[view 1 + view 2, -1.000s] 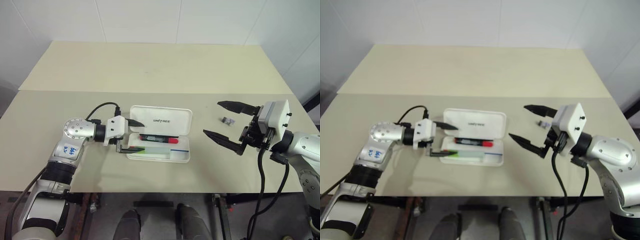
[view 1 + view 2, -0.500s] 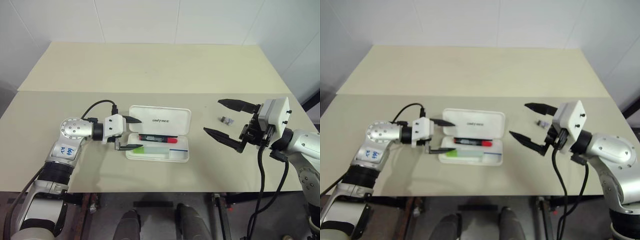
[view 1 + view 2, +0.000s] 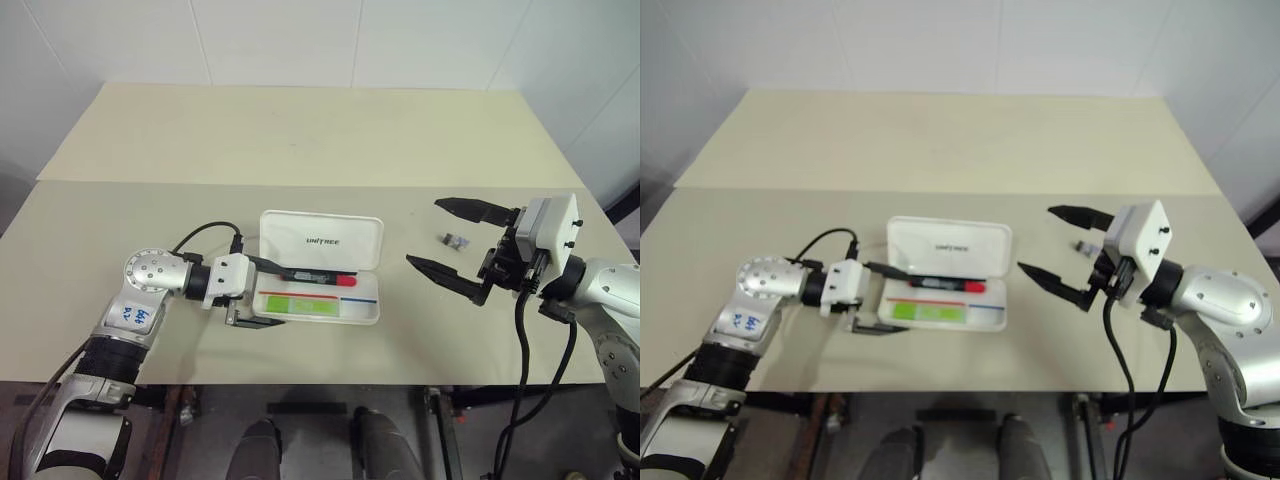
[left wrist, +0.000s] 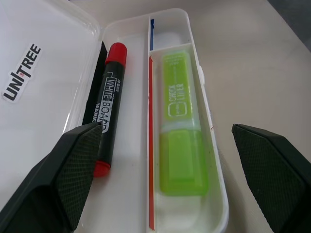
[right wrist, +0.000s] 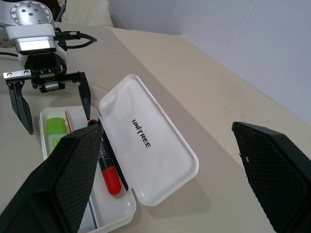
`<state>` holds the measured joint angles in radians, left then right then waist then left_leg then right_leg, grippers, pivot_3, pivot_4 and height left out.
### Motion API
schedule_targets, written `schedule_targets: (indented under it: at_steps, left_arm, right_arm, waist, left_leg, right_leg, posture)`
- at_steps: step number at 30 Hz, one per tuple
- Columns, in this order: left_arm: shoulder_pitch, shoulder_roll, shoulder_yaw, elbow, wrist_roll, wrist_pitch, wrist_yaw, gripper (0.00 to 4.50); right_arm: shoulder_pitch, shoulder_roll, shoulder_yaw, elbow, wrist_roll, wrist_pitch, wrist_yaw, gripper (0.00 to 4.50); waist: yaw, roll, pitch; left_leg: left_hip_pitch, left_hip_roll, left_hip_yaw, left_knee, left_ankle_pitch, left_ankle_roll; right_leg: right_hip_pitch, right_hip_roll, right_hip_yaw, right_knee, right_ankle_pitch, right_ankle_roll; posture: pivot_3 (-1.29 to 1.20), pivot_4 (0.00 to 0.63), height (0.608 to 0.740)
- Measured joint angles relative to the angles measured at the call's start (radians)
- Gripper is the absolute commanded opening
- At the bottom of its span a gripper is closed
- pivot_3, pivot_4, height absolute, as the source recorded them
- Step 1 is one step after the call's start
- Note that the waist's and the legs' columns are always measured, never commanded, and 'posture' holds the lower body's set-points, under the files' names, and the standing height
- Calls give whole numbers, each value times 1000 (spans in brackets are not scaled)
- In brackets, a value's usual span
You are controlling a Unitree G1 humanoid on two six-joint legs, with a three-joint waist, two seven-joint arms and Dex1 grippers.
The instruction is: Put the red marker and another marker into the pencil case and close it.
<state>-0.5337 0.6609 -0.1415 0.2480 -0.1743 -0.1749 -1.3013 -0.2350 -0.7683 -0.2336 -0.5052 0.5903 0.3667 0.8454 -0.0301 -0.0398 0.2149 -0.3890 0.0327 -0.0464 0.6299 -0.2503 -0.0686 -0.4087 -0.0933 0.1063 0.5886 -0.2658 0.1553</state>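
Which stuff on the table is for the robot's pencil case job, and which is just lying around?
For the job:
- red marker, in the case
- green marker, in the case
- pencil case, lid open
- left gripper, open beside the case

Just lying about:
- small dark object on the table

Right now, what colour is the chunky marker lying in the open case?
Light green all over; the chunky marker shows best in the left wrist view.

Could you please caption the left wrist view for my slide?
Red marker and green marker lie in the open pencil case, between open left gripper fingers.
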Motion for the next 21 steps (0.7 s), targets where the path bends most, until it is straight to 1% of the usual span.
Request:
schedule_targets:
  at_steps: [2, 5, 9, 12, 14, 17, 21]
  left_arm:
    - [0, 0, 9, 0, -5, 3, 7, 4476]
    - [-1, -15, 45, -6, -52, 35, 26, 4476]
    - [-5, -25, 113, -84, -197, 151, 14, 4476]
    - [-6, -16, 153, -173, -319, 285, -3, 4476]
    - [-7, -5, 171, -222, -378, 373, -3, 4476]
    - [-12, 50, 178, -301, -455, 517, -4, 4476]
    - [-54, 65, 180, -330, -469, 588, 1, 4476]
  right_arm:
    - [-2, 4, 4, 0, -2, -3, 0, 4500]
    - [-11, 8, 23, 8, -6, -13, 2, 4500]
    - [-24, 10, 28, 87, -7, -19, 25, 4500]
    - [-41, 10, 28, 179, -10, -24, 52, 4500]
    - [-64, 9, 32, 254, -24, -46, 76, 4500]
    - [-136, -12, 42, 467, -89, -112, 138, 4500]
    - [-233, -11, 108, 730, -184, -210, 226, 4500]
  waist:
    - [0, 0, 0]
    - [-1, 0, 0]
    - [-1, 0, 0]
    - [-1, 0, 0]
    - [-2, 0, 0]
    - [-8, 0, 0]
    - [-14, 2, 1]
  left_leg:
    - [0, 0, 0, 0, 0, 0]
    - [0, 0, 0, 0, 0, 0]
    - [0, 0, 0, 0, 0, 0]
    - [0, 0, 0, 0, 0, 0]
    - [0, 0, 0, 0, 0, 0]
    - [0, 0, 0, 0, 0, 0]
    - [1, 0, 0, 0, 0, 0]
  right_leg:
    - [0, 0, 0, 0, 0, 0]
    - [0, 0, 0, 0, 0, 0]
    - [0, 0, 0, 0, 1, 1]
    - [0, 0, 0, 0, 1, 2]
    - [0, 0, 0, 1, 1, 2]
    - [0, 0, 0, 0, 1, 1]
    - [0, 0, 0, 1, 1, 2]
  posture:
    - [0, 150, 740]
    - [0, 150, 740]
    - [0, 150, 740]
    - [0, 150, 740]
    - [0, 150, 740]
    - [0, 150, 740]
    - [0, 150, 740]
